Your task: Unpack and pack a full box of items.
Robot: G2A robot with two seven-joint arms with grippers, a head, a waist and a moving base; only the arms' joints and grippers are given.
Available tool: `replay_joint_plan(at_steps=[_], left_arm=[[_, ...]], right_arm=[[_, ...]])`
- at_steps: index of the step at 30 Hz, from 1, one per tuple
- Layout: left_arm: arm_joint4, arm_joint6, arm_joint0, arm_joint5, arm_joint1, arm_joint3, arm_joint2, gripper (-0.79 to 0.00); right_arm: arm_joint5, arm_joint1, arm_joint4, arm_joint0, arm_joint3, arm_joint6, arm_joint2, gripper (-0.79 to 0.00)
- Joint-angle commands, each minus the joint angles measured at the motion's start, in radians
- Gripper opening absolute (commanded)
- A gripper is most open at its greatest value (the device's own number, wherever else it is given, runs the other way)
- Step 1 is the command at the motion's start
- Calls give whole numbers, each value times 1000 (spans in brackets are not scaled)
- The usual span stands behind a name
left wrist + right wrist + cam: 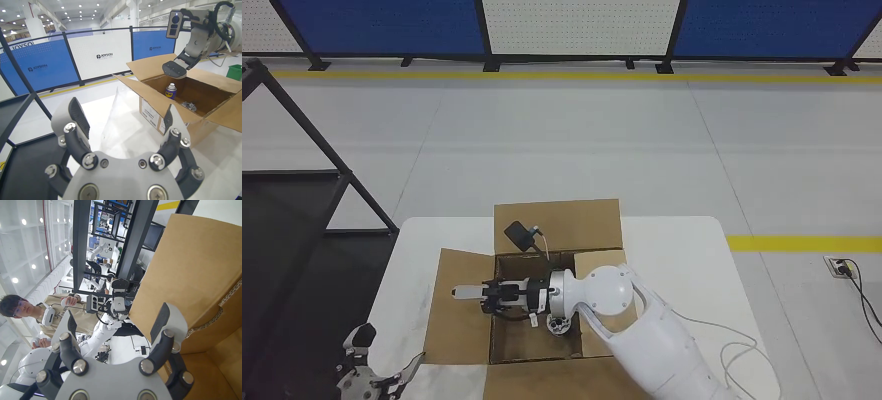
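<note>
An open cardboard box (542,330) stands on the white table (682,250) with its flaps spread. Inside it I see a blue and yellow spray can (170,92) upright and a small shiny part (188,106). My right gripper (470,293) hangs open over the box's left side, close to a raised flap (189,266); nothing is held between its fingers (162,321). My left gripper (123,117) is open low at the table's near left corner (372,375). A clear plastic bag (115,121) lies just beyond it, not gripped.
My right arm's black wrist camera with its cable (523,237) is over the box's far flap. A black metal rack (302,230) stands left of the table. A green bin (235,72) sits on the floor beyond the box. Bare table lies right of the box.
</note>
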Motion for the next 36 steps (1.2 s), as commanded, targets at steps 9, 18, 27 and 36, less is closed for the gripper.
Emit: replay_joint_plan(at_steps=[9, 18, 27, 36], left_arm=[[-23, 22, 9, -10, -1, -16, -12, 0], [-51, 38, 20, -30, -2, -36, -30, 0], [-68, 106, 47, -54, -5, -67, -55, 0], [-67, 178, 93, -91, -7, -118, -89, 0]], right_arm=[[-2, -2, 2, 5, 10, 1, 3, 0], [-2, -3, 2, 7, 12, 2, 10, 0], [-2, 0, -2, 4, 10, 0, 23, 0], [-7, 9, -7, -17, -10, -2, 51, 0]])
